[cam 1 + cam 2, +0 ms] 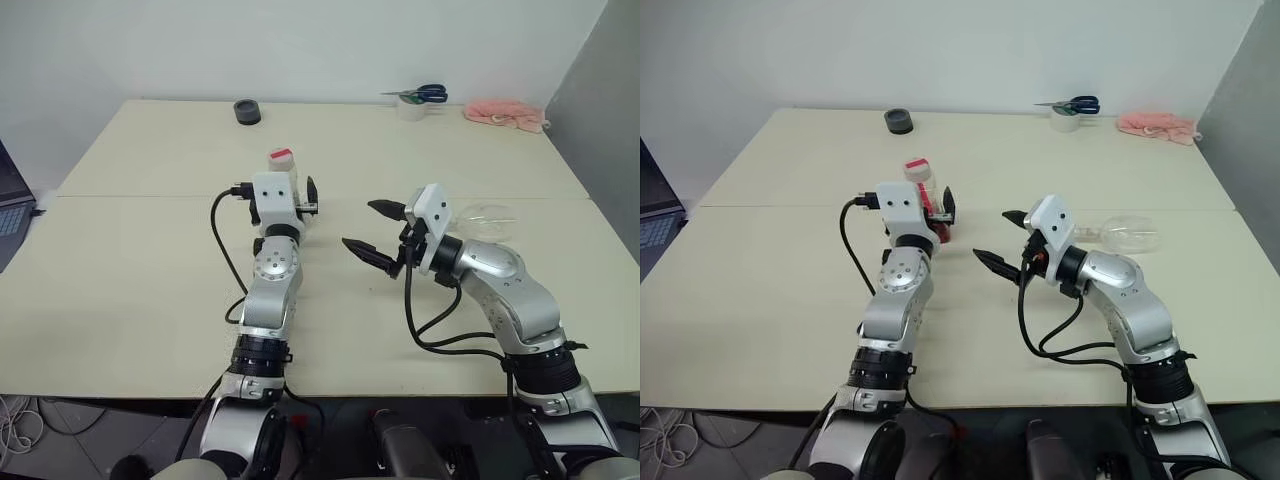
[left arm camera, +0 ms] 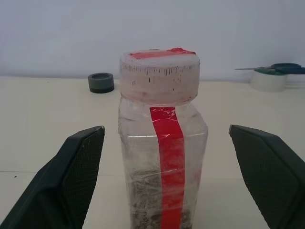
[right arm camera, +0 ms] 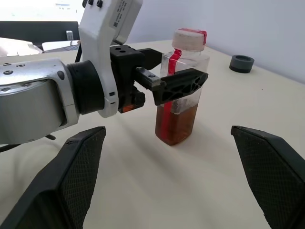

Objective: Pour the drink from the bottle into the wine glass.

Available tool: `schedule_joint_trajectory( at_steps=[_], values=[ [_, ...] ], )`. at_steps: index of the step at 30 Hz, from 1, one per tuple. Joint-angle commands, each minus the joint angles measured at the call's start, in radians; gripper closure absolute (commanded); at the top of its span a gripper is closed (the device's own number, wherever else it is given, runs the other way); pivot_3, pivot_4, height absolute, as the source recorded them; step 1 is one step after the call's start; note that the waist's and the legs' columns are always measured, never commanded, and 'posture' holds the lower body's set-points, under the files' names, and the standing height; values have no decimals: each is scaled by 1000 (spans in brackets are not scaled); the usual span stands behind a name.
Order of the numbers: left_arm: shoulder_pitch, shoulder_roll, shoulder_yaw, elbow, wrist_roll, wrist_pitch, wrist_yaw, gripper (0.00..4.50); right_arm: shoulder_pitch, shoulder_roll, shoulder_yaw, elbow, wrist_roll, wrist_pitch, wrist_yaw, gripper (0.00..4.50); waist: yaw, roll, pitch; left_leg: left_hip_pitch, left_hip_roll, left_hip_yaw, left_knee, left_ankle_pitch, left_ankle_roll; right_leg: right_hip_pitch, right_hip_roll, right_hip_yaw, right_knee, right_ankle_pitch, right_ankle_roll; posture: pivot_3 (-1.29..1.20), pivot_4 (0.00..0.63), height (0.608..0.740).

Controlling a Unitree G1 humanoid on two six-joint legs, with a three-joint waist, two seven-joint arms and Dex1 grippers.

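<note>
While the bottle (image 3: 180,100) stands upright mid-frame on the desk (image 1: 140,260), the left claw (image 2: 167,191) sits spread wide around it, a finger on each side, not touching. Amber drink (image 3: 177,125) fills the lower part. Right claw (image 1: 375,232) is wide open too, holding nothing. Glass (image 1: 488,221) lies on its side, right of center.

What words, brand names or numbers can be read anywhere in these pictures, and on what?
None can be read.
The bottle: its red strip is plain, with no lettering.
The bottle's cap: only ridges and red tape.
The left gripper: its wrist housing has a small printed label, too small and tilted to read.
</note>
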Motion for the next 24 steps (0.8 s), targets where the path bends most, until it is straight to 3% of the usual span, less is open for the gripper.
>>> schedule_joint_trajectory(
  at_steps=[1, 24],
  values=[
    [-57, 6, 1, 42, 17, -57, 21, 15, 20, -6, -17, -15, 4, -22, 5, 0, 2, 0, 0, 0, 0, 0, 0, 0, 0, 0, 0, 0, 0, 0, 0, 0, 150, 740],
    [-196, 10, 44, 299, -3, -207, 51, 15, 76, -31, -33, -56, 16, -4, -10, 0, 3, 0, 0, -1, -4, -1, 0, 0, 0, 0, -3, -1, 0, 0, 1, 0, 150, 740]
  ],
)
